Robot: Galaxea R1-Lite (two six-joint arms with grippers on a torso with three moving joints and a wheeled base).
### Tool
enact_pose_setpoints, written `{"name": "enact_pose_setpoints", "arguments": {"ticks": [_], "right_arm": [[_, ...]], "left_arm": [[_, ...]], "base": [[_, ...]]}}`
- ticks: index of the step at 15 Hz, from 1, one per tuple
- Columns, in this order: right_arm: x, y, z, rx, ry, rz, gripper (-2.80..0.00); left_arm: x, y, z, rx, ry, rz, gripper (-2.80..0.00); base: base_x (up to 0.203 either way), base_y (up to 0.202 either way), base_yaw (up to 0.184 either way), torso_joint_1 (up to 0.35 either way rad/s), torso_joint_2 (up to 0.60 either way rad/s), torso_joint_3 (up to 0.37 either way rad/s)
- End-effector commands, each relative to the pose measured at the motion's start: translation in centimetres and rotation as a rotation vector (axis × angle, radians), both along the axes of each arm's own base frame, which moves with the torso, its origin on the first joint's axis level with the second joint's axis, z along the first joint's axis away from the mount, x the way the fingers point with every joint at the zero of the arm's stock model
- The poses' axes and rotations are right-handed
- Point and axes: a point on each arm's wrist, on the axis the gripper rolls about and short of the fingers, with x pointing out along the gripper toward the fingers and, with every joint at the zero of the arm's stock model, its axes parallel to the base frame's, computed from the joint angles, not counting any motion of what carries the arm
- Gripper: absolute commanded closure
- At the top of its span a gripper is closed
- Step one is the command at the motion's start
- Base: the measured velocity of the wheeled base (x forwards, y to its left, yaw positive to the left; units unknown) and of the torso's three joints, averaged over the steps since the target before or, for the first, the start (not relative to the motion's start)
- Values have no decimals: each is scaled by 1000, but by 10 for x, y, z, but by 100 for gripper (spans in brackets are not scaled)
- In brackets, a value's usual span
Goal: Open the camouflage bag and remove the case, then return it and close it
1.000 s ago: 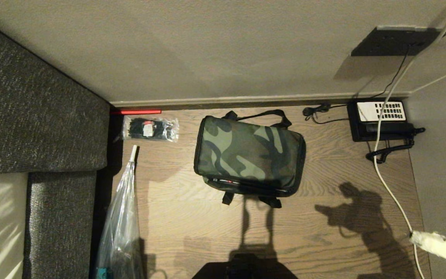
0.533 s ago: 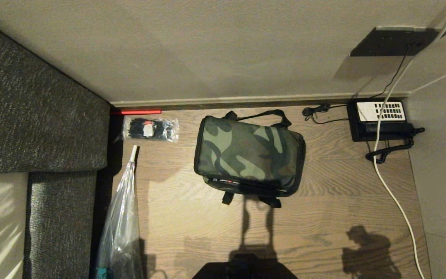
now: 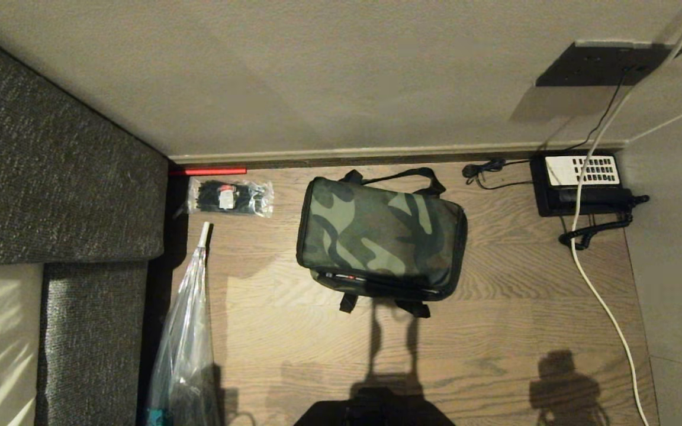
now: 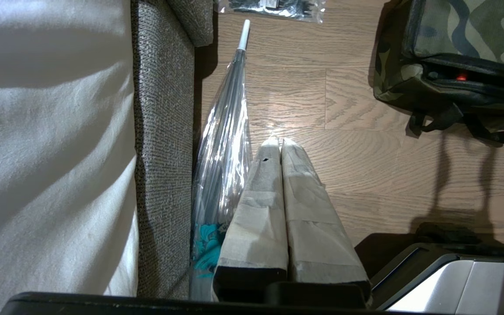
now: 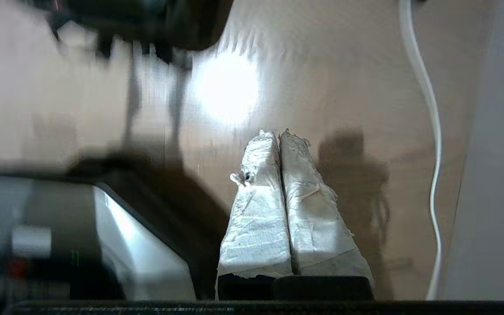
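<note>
The camouflage bag [image 3: 381, 238] sits at the centre of the head view on the wood-grain floor [image 3: 495, 331], its lid down and a black strap looping out along its upper edge. Neither gripper appears in that view; only a dark shadow falls at the lower right. In the left wrist view the left gripper [image 4: 277, 141] hangs at lower centre, its two taped fingers pressed together with nothing between them, and the bag fills the upper right corner, well apart from the fingertips. In the right wrist view the right gripper [image 5: 277, 133] is likewise at lower centre with its wrapped fingers pressed flat against each other, empty; the bag is only a dark blur at the upper left, well apart from it.

A pale wall [image 3: 341, 77] runs across the top of the head view, with a dark grey upholstered sofa [image 3: 57, 177] at the left. A clear packet of black ties [image 3: 229, 197] lies at upper left of the floor, a clear folded umbrella [image 3: 186, 337] just below it along the sofa edge. A black desk telephone [image 3: 581, 183] stands at upper right, a white cable [image 3: 604, 307] trailing down past it.

The case cannot be seen. A small red spot shows in the bag's front seam, too small to identify.
</note>
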Motion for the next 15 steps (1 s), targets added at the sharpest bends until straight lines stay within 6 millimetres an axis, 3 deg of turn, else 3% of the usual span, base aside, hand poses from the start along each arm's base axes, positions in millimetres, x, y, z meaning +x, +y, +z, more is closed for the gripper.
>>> {"name": "enact_pose_setpoints", "arguments": {"ticks": [1,5,8,11,15], "right_arm": [[-9,0,-3,47,-81,-28,0],[-10,1,-3,-36,-84,15,0],[-10,1,-2,-21,-84,12,0],[-9,-1,-4,125,-74,-76,0],[-10,-1,-3,57,-80,-44,0]], "left_arm": [[0,0,-1,-1,1,2,0],[0,0,-1,0,1,1,0],[0,0,-1,0,1,0,0],[0,0,-1,0,1,1,0],[0,0,-1,13,8,-7,0]], "base": [[0,0,0,0,0,0],[0,0,0,0,0,0],[0,0,0,0,0,0],[0,0,0,0,0,0],[0,0,0,0,0,0]]}}
